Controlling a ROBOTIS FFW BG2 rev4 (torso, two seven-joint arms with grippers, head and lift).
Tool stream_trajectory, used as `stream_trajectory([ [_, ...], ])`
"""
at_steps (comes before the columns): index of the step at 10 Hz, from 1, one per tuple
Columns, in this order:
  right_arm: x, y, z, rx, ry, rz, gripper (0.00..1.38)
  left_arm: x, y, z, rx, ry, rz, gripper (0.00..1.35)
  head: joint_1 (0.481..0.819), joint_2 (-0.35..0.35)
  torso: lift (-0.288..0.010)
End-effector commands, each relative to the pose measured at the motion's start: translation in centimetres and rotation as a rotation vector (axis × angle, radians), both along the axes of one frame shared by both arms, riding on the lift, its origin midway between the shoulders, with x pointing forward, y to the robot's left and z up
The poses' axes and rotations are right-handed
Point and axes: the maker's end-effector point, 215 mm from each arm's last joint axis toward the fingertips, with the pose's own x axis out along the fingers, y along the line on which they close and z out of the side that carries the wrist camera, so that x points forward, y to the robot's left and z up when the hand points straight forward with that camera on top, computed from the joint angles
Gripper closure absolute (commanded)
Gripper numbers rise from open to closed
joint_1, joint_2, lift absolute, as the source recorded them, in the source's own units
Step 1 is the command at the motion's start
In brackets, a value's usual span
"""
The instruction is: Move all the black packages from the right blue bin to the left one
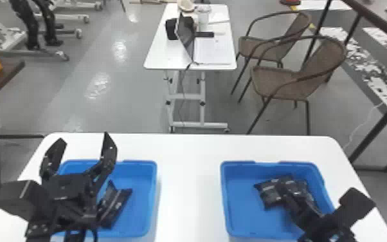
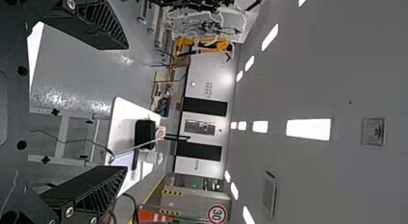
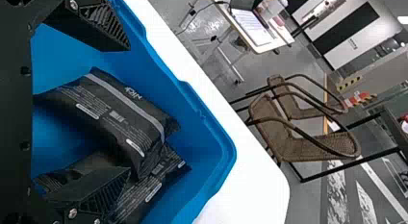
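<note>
Packages point(image 3: 115, 113) lie in the right bin point(image 1: 241, 206), two that I can make out, the upper one resting partly across the lower one point(image 3: 154, 190). Dark packaging point(image 1: 115, 206) also lies in the left bin point(image 1: 152, 193); how many packages are there I cannot tell, since the left arm covers part of that bin. Both bins sit on the white table point(image 1: 189, 180), well apart.

The right gripper point(image 3: 129, 109) is down at the right bin with its fingers wide apart, the upper package in front of them and one finger overlapping the lower package in the wrist view. Nothing looks clamped. The left gripper point(image 1: 84, 137) is above the left bin, its fingers also wide and empty.

I judge the step in hand to be the pick in the right bin, with the transfer partly done. The next move calls for settling the right fingers on either side of the upper package, closing on it alone, then lifting it clear of the rim and carrying it across. The lower package could get pinched or dragged along, as the two overlap. The left arm may need to give room over the left bin before the drop.
</note>
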Motion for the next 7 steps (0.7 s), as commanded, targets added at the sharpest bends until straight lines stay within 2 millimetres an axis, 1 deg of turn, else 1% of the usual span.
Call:
stream_trajectory([
  [1, 0.3, -0.2, -0.3, 0.011, 0.007, -0.010, 0.13, 0.0, 0.0, 0.0, 0.001, 0.001, 0.000, 0.13, 0.695, -0.002, -0.042],
  [2, 0.6, -0.3, -0.7, 0.020, 0.013, -0.013, 0.13, -0.1, 0.0, 0.0, 0.001, -0.001, 0.000, 0.13, 0.695, -0.005, -0.042],
  [4, 1.8, 0.2, -0.5, 0.032, 0.008, -0.007, 0.14, 0.0, 0.0, 0.2, 0.003, -0.005, -0.002, 0.13, 0.695, -0.006, -0.042],
  [6, 2.4, 1.0, -1.2, 0.038, 0.034, 0.013, 0.22, 0.0, -0.1, 0.2, 0.007, -0.005, -0.005, 0.13, 0.695, 0.000, -0.042],
  [7, 2.2, 1.3, -1.5, 0.034, 0.054, 0.022, 0.24, 0.1, -0.2, 0.2, 0.009, -0.007, -0.008, 0.13, 0.695, 0.004, -0.042],
])
